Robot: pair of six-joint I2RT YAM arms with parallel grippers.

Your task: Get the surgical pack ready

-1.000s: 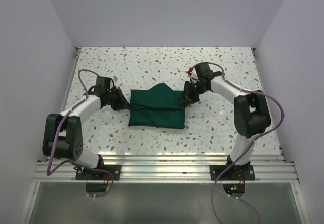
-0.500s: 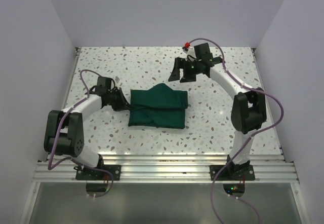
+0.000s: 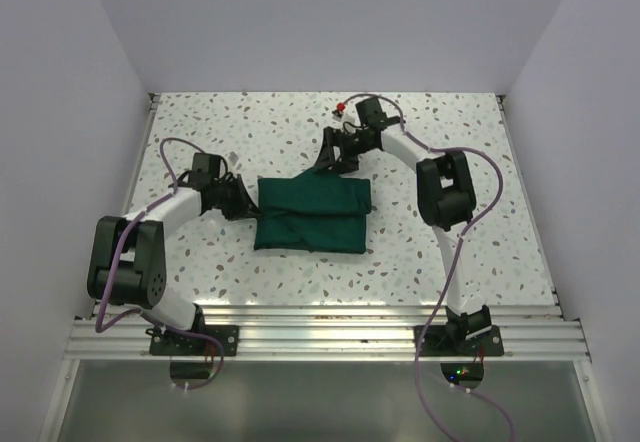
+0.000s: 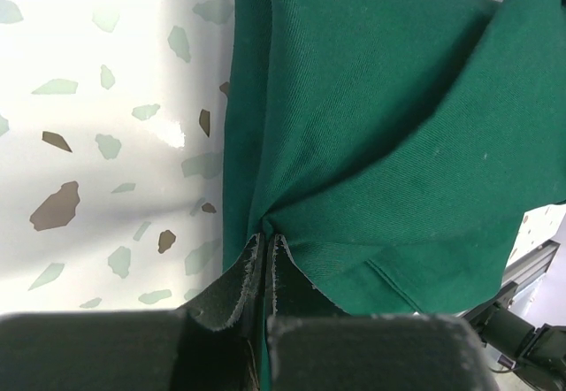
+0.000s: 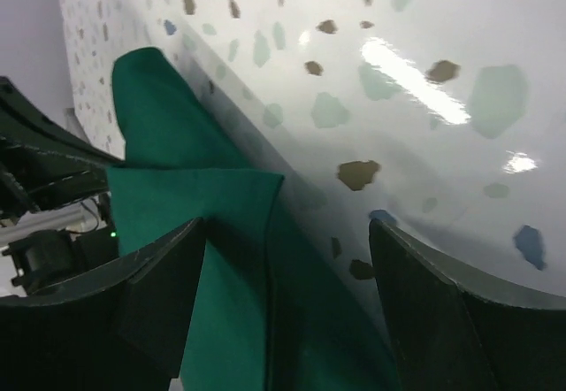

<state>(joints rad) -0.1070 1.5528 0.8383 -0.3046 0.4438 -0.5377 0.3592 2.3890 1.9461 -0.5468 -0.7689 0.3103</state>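
Observation:
The surgical pack is a dark green cloth folded into a rough rectangle in the middle of the speckled table. My left gripper is shut on its left edge; in the left wrist view the jaws pinch a fold of the green cloth. My right gripper stands open just above the pack's far edge, holding nothing. In the right wrist view its gripper has wide-apart fingers that straddle the cloth's border, with the green cloth on the left and bare table on the right.
The white speckled table is walled on the left, back and right. An aluminium rail runs along the near edge by the arm bases. The right arm's purple cable loops over the table's right side.
My right gripper let go of the pack's right end, opened and swung left to its far edge. The raised far fold still stands up. The left gripper has kept its grip.

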